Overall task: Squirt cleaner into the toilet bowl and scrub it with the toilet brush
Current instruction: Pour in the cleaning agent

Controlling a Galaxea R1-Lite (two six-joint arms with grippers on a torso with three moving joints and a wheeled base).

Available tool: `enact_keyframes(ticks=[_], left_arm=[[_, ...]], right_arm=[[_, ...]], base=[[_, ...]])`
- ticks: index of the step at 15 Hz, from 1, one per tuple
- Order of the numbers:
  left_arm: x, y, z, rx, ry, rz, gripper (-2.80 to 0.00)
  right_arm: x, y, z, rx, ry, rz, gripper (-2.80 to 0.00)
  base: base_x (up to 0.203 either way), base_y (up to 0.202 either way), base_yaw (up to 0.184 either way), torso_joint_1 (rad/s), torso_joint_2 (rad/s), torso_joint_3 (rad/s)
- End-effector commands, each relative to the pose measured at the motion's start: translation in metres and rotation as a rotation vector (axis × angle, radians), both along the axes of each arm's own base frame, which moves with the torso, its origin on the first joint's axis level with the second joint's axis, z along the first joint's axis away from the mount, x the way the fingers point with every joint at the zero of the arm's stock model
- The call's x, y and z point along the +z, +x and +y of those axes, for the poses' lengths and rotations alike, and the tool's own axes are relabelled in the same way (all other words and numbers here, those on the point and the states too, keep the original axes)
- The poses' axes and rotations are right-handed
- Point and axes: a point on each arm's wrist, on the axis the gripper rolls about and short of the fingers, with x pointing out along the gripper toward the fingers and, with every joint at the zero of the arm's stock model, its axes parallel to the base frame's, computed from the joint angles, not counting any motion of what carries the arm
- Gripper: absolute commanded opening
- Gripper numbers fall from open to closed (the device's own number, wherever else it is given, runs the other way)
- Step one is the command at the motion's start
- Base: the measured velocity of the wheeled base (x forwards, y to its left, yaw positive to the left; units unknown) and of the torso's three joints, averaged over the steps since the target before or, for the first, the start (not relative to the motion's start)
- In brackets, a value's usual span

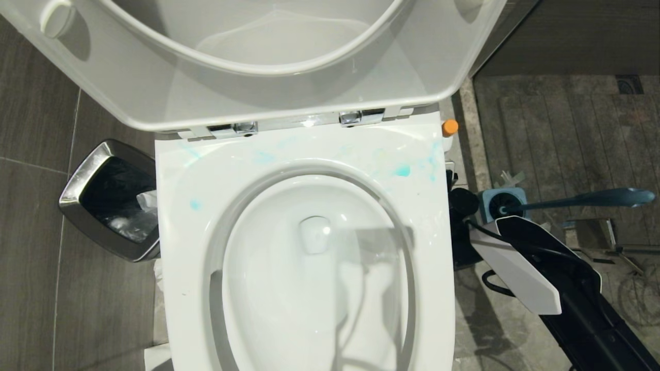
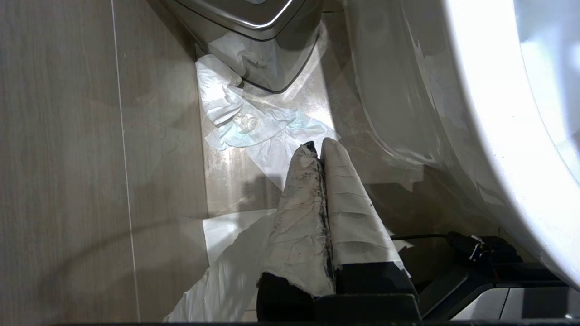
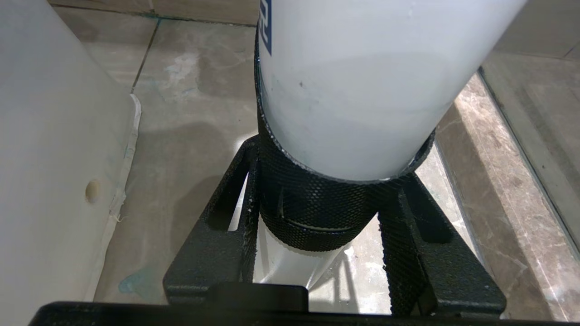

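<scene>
The toilet bowl (image 1: 309,268) fills the middle, lid raised, teal smears on its rim. A steel-rimmed waste bin (image 1: 105,198) stands at its left. At its right, the right end effector (image 3: 317,217) is clamped around the white cleaner bottle (image 3: 353,90), orange cap (image 1: 449,127) at the far rim corner. Right of it, the toilet brush (image 1: 593,198) stands in its holder (image 1: 502,203). The left end effector (image 2: 317,149) hangs clenched, empty, over crumpled tissue (image 2: 244,122) on the floor.

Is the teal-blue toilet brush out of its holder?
No, the long teal-blue plastic toilet brush stands head-down in its square grey-blue holder right of the toilet.
</scene>
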Motion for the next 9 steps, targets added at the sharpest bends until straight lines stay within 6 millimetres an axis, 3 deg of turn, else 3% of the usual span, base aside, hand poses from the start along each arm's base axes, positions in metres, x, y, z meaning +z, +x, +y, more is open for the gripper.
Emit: enact_keyframes(ticks=[1,9], left_arm=[[0.000,0.000,0.000,0.001,0.000,0.000,-2.80],[0.000,0.000,0.000,0.001,0.000,0.000,-2.80]], right_arm=[[0.006,-0.002,-0.001,0.000,0.005,-0.015,-2.80],[0.001,-0.023,-0.003,0.027,0.003,0.122,-2.80]], base=[[0.000,0.000,0.000,0.000,0.00,0.000],[0.000,0.000,0.000,0.000,0.00,0.000]])
